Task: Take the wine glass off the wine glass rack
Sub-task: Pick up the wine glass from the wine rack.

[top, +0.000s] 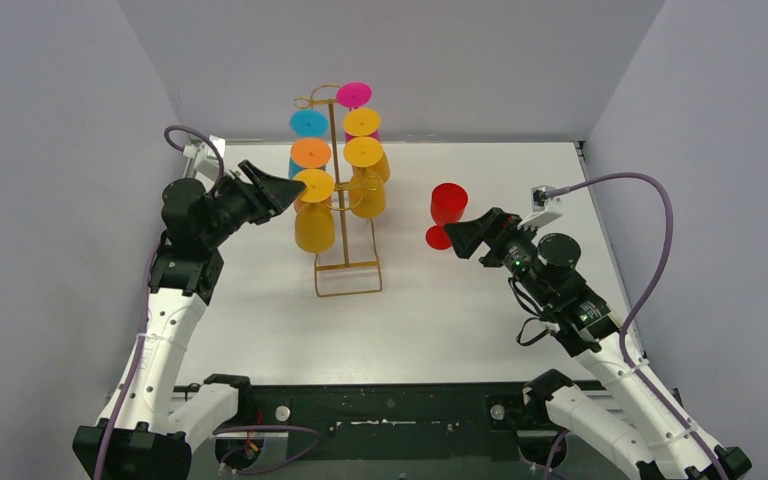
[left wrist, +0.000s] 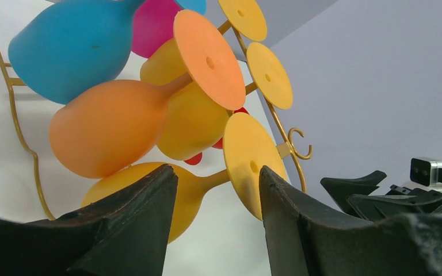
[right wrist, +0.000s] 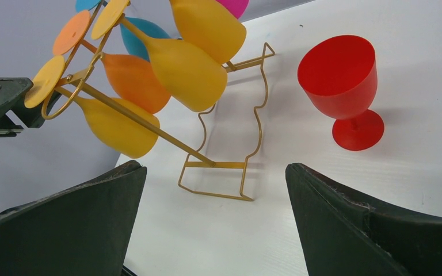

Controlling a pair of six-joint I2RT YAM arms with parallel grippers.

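Red wine glass (right wrist: 339, 75) stands on worktop, right of view: one off. Left claw (left wrist: 216, 172), half-wide, straddles foot edge of lowest yellow wine glass (left wrist: 191, 200), not yet lifted off wine glass rack (right wrist: 216, 165). Right claw (top: 465, 238) wide, empty.

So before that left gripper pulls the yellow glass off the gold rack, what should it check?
1. Foot edge of the yellow plastic wine glass sits between the left gripper fingers: ok.
2. Fingers pressing on the foot: not ok, gaps show on both sides.
3. Glass hangs from the thin gold wire rack: ok.
4. Room to pull out past the orange plastic glass just above: cannot tell.
5. Distance of the right gripper from the rack: ok; it is open, near the upright red plastic glass on the white table.
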